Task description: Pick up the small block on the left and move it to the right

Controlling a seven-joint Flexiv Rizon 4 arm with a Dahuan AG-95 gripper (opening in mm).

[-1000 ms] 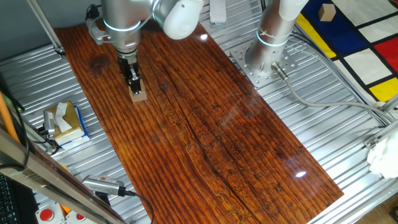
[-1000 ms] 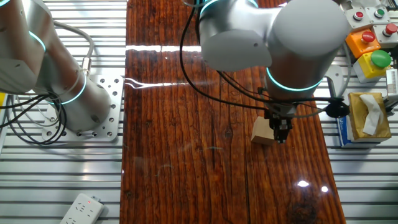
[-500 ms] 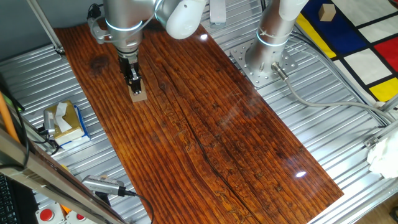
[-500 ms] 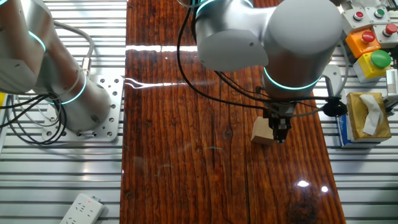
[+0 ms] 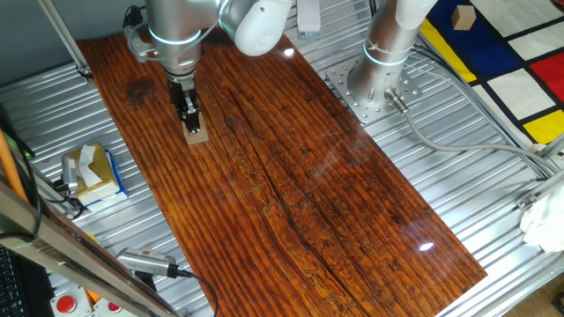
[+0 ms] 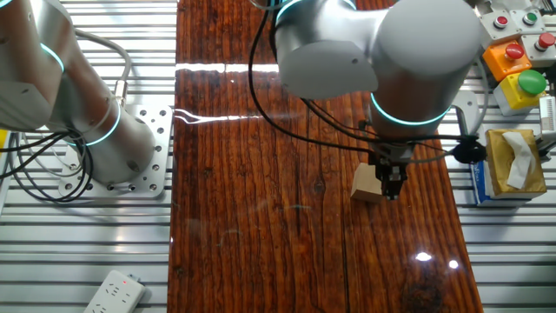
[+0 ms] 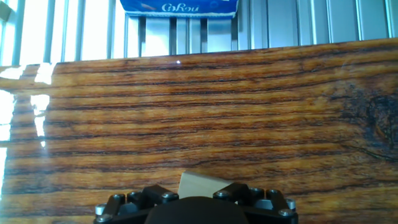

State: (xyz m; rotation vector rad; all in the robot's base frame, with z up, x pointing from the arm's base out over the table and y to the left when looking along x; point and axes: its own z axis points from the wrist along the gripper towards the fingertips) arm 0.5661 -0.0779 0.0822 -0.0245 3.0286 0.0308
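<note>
Small block (image 6: pixel 367 183) sits on the board at the open hand (image 6: pixel 391 193), tissue box (image 6: pixel 514 162) well apart.

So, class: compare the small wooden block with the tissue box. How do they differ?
The small block is plain light tan; the tissue box is yellow and blue with white tissue on top. The block lies on the wooden board at the end effector; the box sits off it on ribbed metal. Both are boxy.

silver-grey rounded arm (image 6: pixel 382 43) with glowing cyan rings, black tool (image 6: pixel 391 184).
</note>
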